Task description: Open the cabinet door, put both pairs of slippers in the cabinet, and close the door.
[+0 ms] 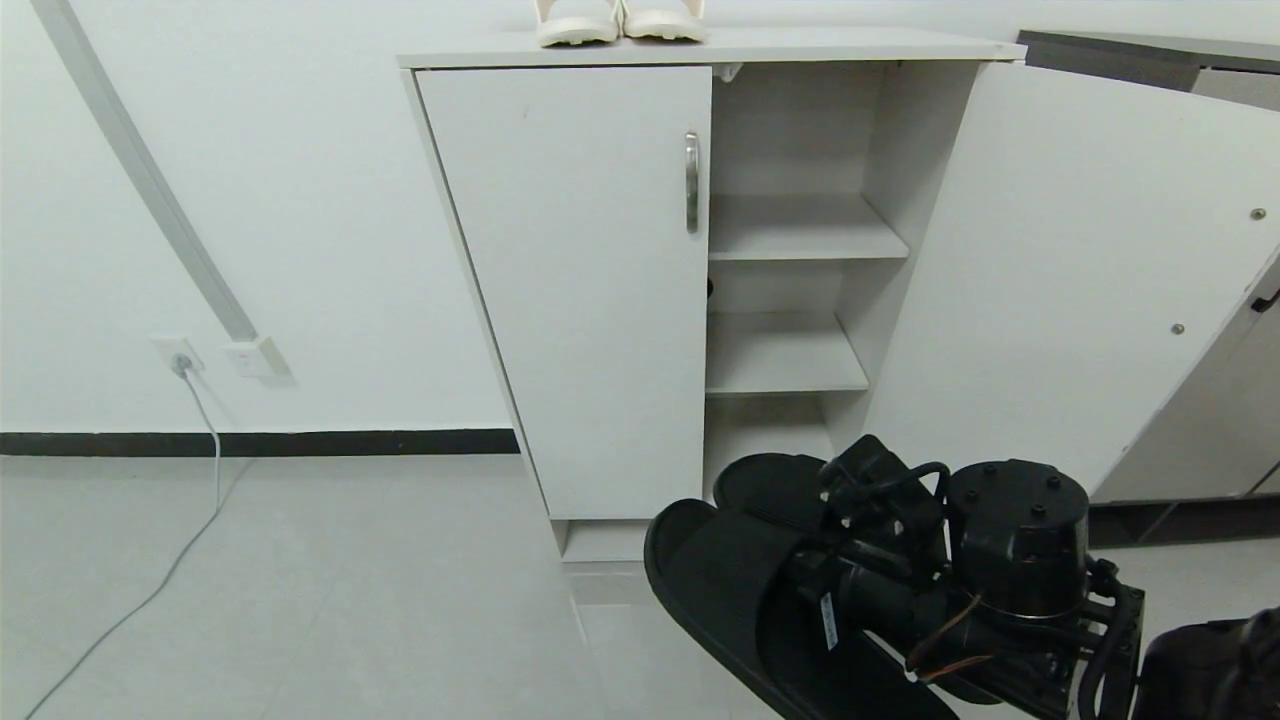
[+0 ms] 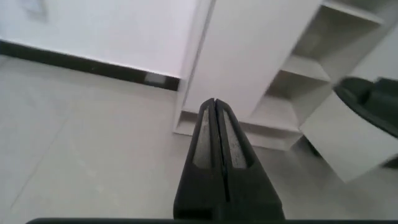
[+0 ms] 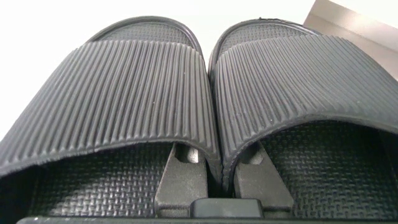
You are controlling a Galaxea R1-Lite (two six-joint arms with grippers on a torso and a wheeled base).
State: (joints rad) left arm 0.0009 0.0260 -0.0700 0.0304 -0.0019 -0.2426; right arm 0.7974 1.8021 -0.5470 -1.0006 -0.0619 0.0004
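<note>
My right arm [image 1: 900,590] is black: round motor cap [image 1: 1018,530] dotted with screws [image 1: 1011,512], white label [image 1: 829,620], thin orange wires [image 1: 945,632], looped black cable [image 1: 1092,640]. My left gripper [image 2: 215,111] is dark with grey pads [image 2: 202,146].

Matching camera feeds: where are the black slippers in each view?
Head: slippers low centre, before the open cabinet.
Left wrist: dark shape beside the shelves, against the open door.
Right wrist: close up, side by side, clamped by the right end effector.
Landmark: cabinet shelves, in head and left wrist views.
</note>
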